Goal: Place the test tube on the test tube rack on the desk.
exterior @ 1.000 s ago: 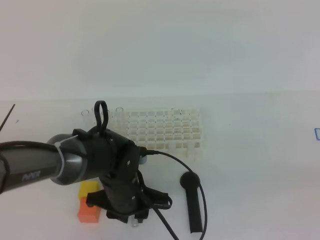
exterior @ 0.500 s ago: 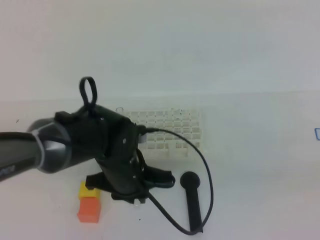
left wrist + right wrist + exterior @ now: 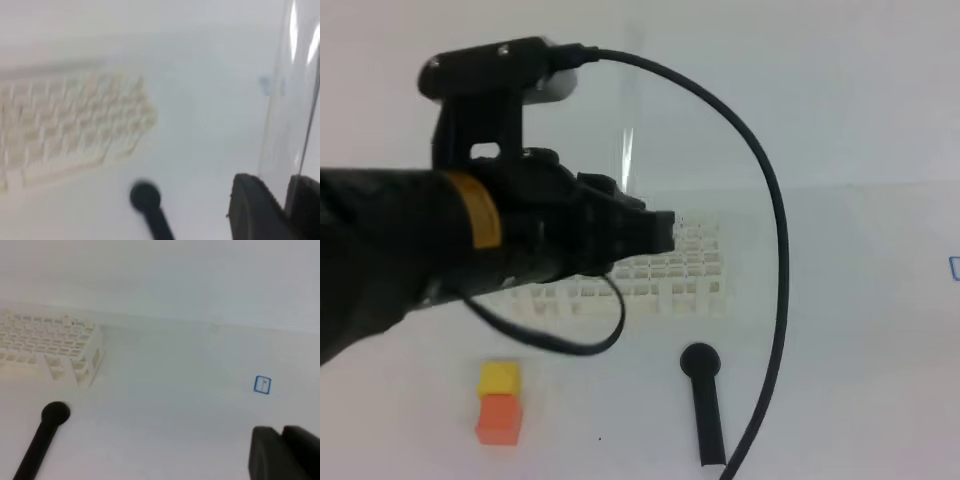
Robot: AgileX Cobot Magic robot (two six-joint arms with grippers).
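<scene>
Exterior high view: the left arm is raised high over the desk (image 3: 840, 300), its left gripper (image 3: 660, 232) pointing toward the white test tube rack (image 3: 680, 270) just beyond and below it. A faint upright glint above the gripper is probably the test tube (image 3: 627, 150). The left wrist view bears this out: dark fingers (image 3: 257, 210) at the lower right pinch the base of a clear tube that runs upward along that edge, with the rack blurred well off to the left and lower down.

The black round-headed stick (image 3: 705, 400) lies farther from the camera than the gripper, and the yellow cube (image 3: 498, 378) and orange cube (image 3: 498, 418) sit below the arm.

The right gripper (image 3: 285, 452) shows only as two dark fingertips pressed together, holding nothing, far right of the rack.

Done well, the carry would end with the tube vertical, round end down, centred over one empty square hole before any descent, and released only once it is seated.
</scene>
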